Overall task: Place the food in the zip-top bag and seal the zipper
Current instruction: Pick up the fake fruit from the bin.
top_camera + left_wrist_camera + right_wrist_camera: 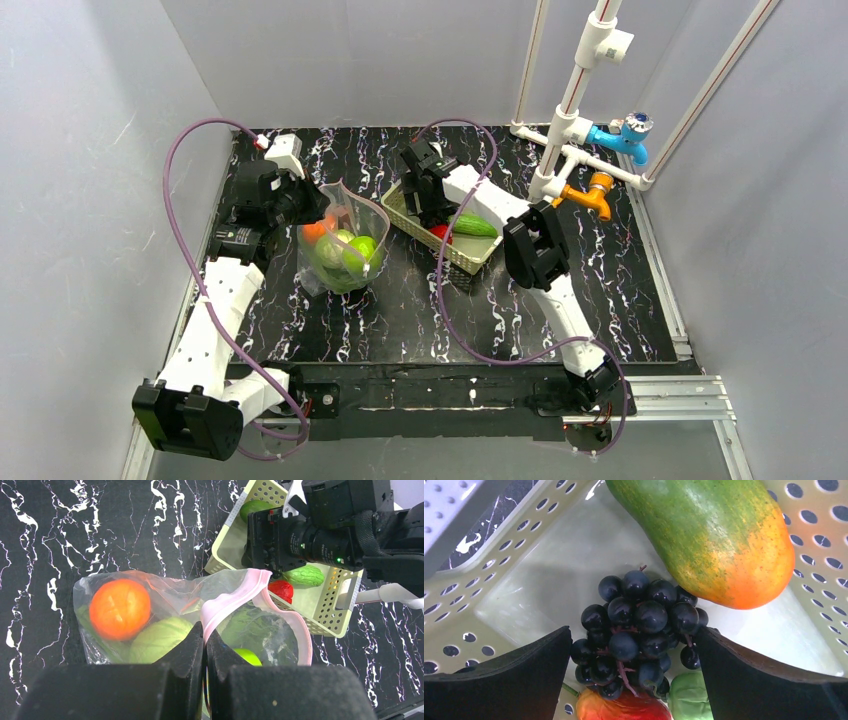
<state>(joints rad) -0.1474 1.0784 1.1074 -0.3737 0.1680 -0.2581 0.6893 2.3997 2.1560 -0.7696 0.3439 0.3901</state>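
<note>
On the black marbled table (400, 320), L side, the left gripper (205, 645) is pinched tight on the pink zipper (235, 597), holding one lip of the zip-top bag (345, 250) up so the mouth gapes toward the centre. The bag sits on the tabletop just L of the basket (470, 262), its mouth edge near the basket's rim. Inside the bag, seen thru the clear plastic: orange (120, 608) at the closed end, pale green cabbage (160, 637) beside it, green apple (247, 656) nearer the mouth, w/ darker green leaves (252, 627) under it. Centre-right, the right gripper (634, 630) is down inside the basket, jaws spread wide, one pad either side of the dark purple grape bunch (639, 625); whether the pads touch it is unclear. Just beyond the bunch lies the mango (714, 535), touching it; on the near side a small red piece (624, 707). The cucumber (475, 225) lies at the basket's R end. Far R, at the back of the table, stands a white pipe rig (575, 120) w/ blue and orange taps.
</note>
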